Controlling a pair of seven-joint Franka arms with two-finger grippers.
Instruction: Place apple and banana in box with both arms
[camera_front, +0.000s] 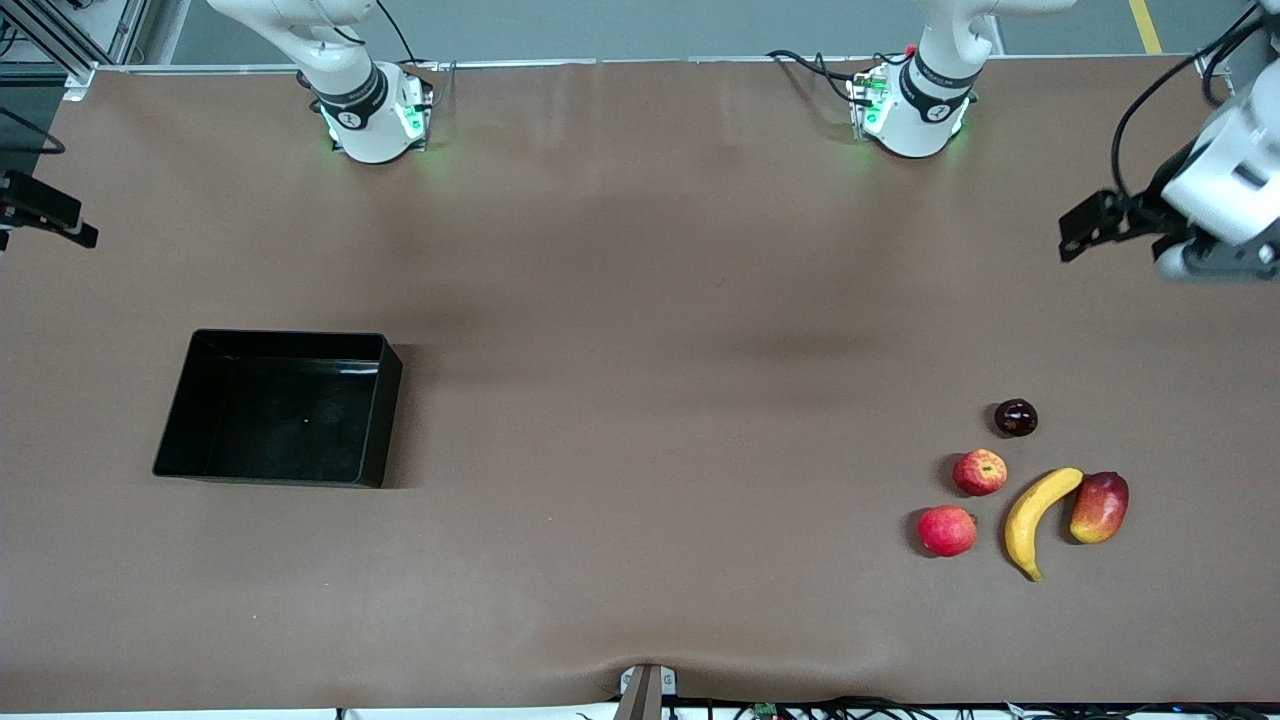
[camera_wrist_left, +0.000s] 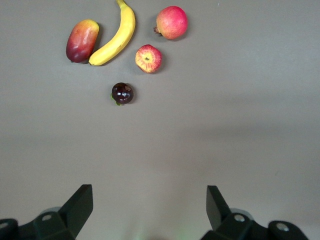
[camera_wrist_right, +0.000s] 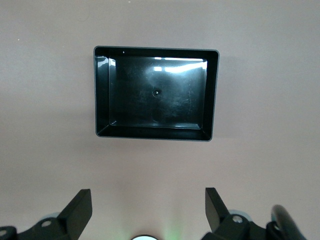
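banana (camera_front: 1037, 519) lies nearest the camera beside apple (camera_front: 979, 472); box (camera_front: 172, 441) sits apart; my left gripper (camera_wrist_left: 149, 206) and right gripper (camera_wrist_right: 148, 206) hover, fingers spread, holding nothing.

Brown table (camera_front: 640, 300): box (camera_front: 175, 420), apple (camera_front: 979, 472), banana (camera_front: 1035, 515), mango (camera_front: 1099, 507).

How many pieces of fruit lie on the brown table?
5, clustered toward the left arm's end: dark round fruit farthest from the front camera, yellow-patched red apple, pinkish-red round fruit, curved yellow banana, oval red-yellow mango beside it. None seems hidden.
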